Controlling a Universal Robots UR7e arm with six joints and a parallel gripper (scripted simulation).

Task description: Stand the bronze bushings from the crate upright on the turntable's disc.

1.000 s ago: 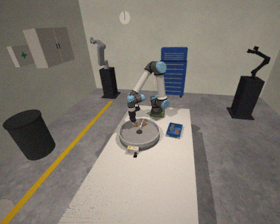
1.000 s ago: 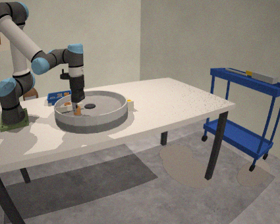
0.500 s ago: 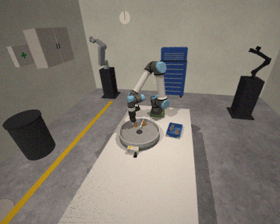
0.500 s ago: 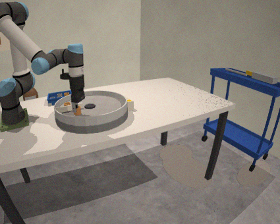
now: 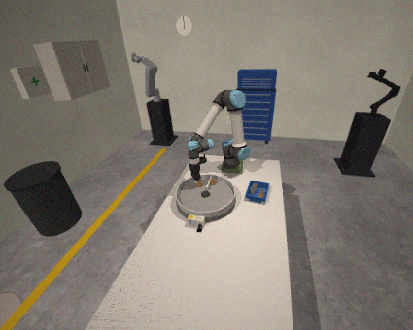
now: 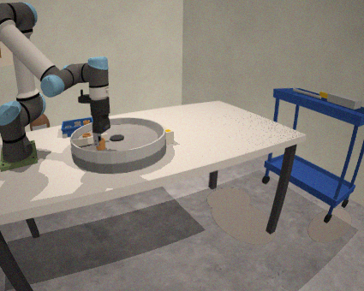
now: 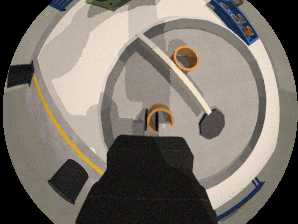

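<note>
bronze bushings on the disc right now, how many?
2. One bronze bushing stands beyond the divider bar; the other is upright at the gripper, whose fingers are opening. More in the crate are unclear.
</note>
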